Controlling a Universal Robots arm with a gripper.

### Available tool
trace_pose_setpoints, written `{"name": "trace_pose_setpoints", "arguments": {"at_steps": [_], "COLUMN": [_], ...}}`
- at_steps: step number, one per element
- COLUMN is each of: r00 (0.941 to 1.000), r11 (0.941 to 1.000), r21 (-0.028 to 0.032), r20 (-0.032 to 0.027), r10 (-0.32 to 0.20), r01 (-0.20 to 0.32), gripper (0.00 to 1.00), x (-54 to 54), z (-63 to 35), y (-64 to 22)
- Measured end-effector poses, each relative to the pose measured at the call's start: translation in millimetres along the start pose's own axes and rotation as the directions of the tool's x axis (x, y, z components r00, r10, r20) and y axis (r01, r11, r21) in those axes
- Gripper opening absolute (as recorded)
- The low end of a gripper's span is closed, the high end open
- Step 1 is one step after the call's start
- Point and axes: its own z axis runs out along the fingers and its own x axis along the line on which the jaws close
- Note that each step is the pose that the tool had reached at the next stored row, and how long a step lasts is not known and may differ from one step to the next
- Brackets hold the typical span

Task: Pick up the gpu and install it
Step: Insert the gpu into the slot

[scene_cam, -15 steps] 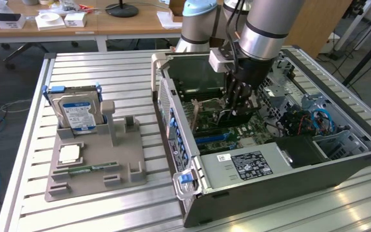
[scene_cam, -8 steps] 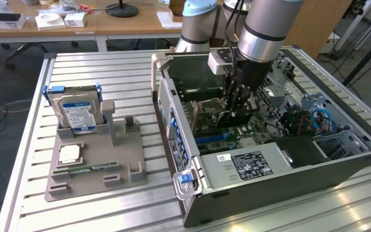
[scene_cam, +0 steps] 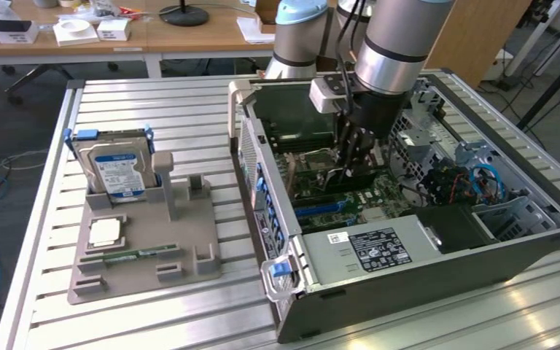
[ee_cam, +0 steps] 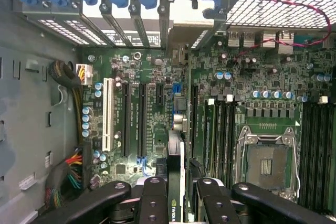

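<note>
The gpu [ee_cam: 176, 161] is clamped in the pincer [ee_cam: 178, 195] over the green board [ee_cam: 157, 77], and it can be bent if pushed down beside a slot [ee_cam: 142, 119].

Bright, even room light; glare streaked table [scene_cam: 528, 310] slats at exterior view's right; case [scene_cam: 397, 306] interior shadowed; vent grille [ee_cam: 273, 9] glowed backlit.

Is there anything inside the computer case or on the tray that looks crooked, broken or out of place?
Nothing stands out. The tool holds the gpu upright over the motherboard, and the hard drive stands straight in the grey tray.
</note>
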Motion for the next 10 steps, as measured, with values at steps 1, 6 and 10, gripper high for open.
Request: {"name": "trace_pose_setpoints", "arguments": {"at_steps": [1, 6, 10], "r00": [1.0, 1.0, 1.0], "r11": [1.0, 1.0, 1.0], "r21": [-0.0001, 0.0, 0.0], "r20": [-0.0001, 0.0, 0.0], "r10": [0.0, 0.0, -0.001], "r01": [0.0, 0.0, 0.001], "gripper": [0.26, 0.26, 0.26], "x": [0.0, 0.1, 0.1], "z": [0.0, 2.9, 6.1], "y": [0.0, 0.1, 0.3]}}
